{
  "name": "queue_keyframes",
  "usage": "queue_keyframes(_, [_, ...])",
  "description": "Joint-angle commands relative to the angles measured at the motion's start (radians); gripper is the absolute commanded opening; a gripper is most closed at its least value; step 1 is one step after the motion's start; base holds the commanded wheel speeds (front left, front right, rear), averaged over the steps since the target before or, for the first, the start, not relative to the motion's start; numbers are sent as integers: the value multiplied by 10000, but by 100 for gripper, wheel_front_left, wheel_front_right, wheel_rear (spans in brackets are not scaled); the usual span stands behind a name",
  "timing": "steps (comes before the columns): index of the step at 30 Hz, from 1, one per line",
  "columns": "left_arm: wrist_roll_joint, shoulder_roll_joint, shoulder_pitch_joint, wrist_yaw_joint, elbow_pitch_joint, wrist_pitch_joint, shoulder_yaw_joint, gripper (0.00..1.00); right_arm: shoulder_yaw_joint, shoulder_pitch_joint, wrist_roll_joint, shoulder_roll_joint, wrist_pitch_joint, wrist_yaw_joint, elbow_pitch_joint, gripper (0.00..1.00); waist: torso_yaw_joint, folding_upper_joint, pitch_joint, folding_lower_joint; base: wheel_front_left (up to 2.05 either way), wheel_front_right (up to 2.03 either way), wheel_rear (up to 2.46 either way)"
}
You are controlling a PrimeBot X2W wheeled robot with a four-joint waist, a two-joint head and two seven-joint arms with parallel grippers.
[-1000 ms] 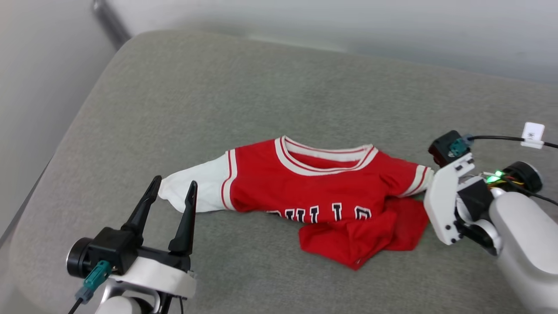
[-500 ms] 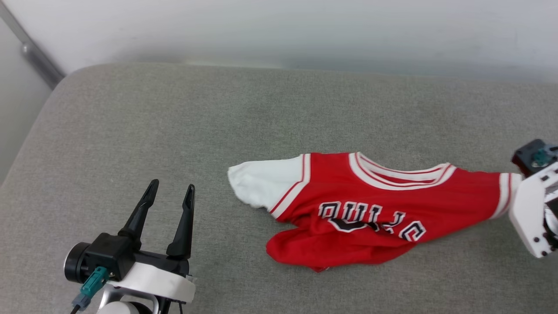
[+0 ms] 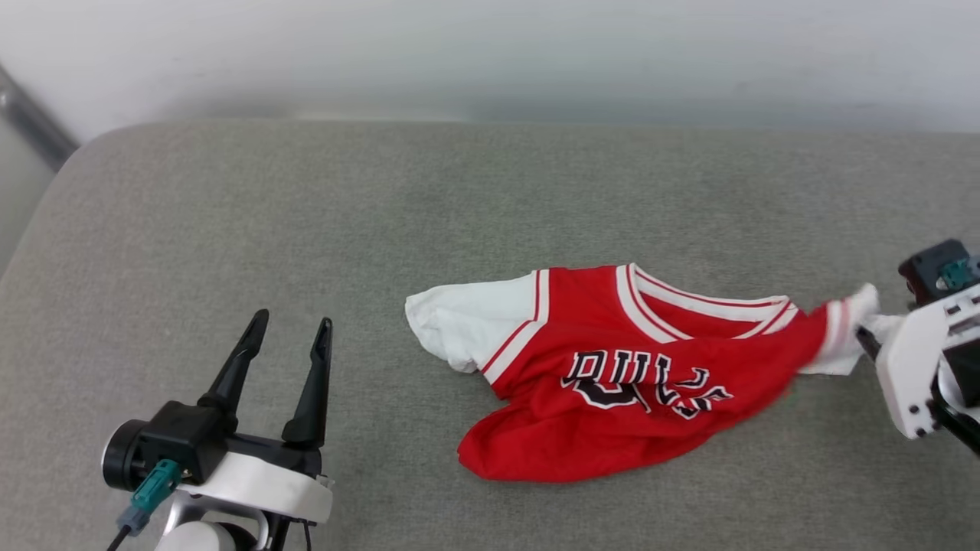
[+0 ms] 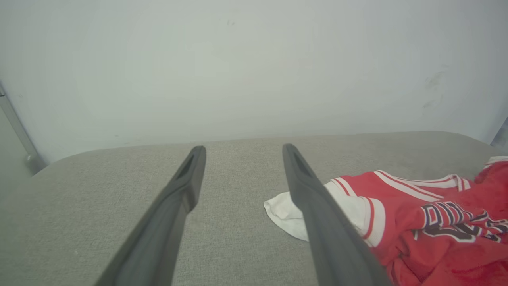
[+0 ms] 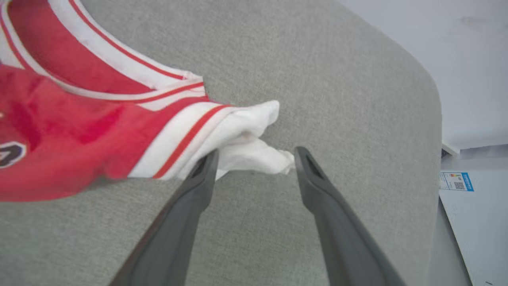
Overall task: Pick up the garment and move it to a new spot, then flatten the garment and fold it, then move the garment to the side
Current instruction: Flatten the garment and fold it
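The garment (image 3: 612,383) lies crumpled on the grey cushion, a red jersey with its striped collar toward the wall and black lettering partly showing. Its lower part is bunched under the front. One white sleeve (image 3: 459,325) points toward my left gripper (image 3: 293,320), which stands open and apart from the cloth, also visible in the left wrist view (image 4: 244,149). The other white sleeve (image 5: 246,135) is slack and rumpled at the tips of my right gripper (image 5: 256,153), whose fingers are open around its end. In the head view the right gripper (image 3: 869,344) sits at the sleeve's end.
The grey cushion (image 3: 306,214) spreads wide, with bare fabric left of and behind the garment. A pale wall (image 3: 490,53) runs along its back. The cushion's rounded right edge (image 5: 432,119) drops to a floor with a small blue label (image 5: 456,180). A metal rail (image 3: 31,122) stands far left.
The head camera has shifted. The garment's right sleeve, stretched taut at the right gripper half a second ago, is now slack and crumpled. More of the lettering shows than one second ago.
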Motion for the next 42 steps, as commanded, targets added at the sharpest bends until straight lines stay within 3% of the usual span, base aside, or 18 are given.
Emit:
queue_keyframes(1, [-56, 54, 57, 10, 16, -26, 93, 100, -238, 32, 33, 264, -229, -7, -283, 100, -235, -1, -216, 0, 0, 0, 0])
queue_keyframes(8, [-153, 155, 239, 72, -105, -23, 244, 100, -1448, 807, -234, 1177, -1240, -7, -1661, 100, -711, -1, -525, 0, 0, 0, 0])
queue_keyframes(16, [-325, 330, 314, 147, -370, 129, 384, 100, -3330, 2629, -701, 3261, -3206, -7, -3660, 100, -1203, -1, -570, 0, 0, 0, 0])
queue_keyframes(21, [-600, 777, -243, -1, -608, 781, 268, 100, -3957, 3199, -1015, 4224, -4234, -5, -4514, 100, -1528, -1, -452, 0, 0, 0, 0])
queue_keyframes(25, [-1317, 1448, -1128, -121, -530, 2554, -210, 100, -4194, 3304, -1256, 4559, -4601, -5, -5022, 100, -1714, -1, -200, 0, 0, 0, 0])
queue_keyframes(32, [-3523, 2657, -3309, -184, 188, 7219, -1420, 100, -4441, 3106, -1592, 4810, -4682, -5, -5546, 100, -1953, -1, 328, 0, 0, 0, 0])
queue_keyframes(35, [-3996, 3157, -4059, -180, 565, 8841, -2008, 100, -4432, 3069, -1660, 4920, -4743, -5, -5579, 100, -2082, -1, 577, 0, 0, 0, 0])
queue_keyframes(39, [-4379, 3437, -4843, -183, 1112, 10202, -2562, 100, -4334, 3027, -1801, 5029, -4846, -7, -5511, 100, -2277, -1, 926, 0, 0, 0, 0])
queue_keyframes(42, [-4296, 3587, -5170, -185, 1561, 10523, -2993, 100, -4217, 2980, -1862, 5101, -4941, -5, -5446, 100, -2450, -1, 1175, 0, 0, 0, 0])
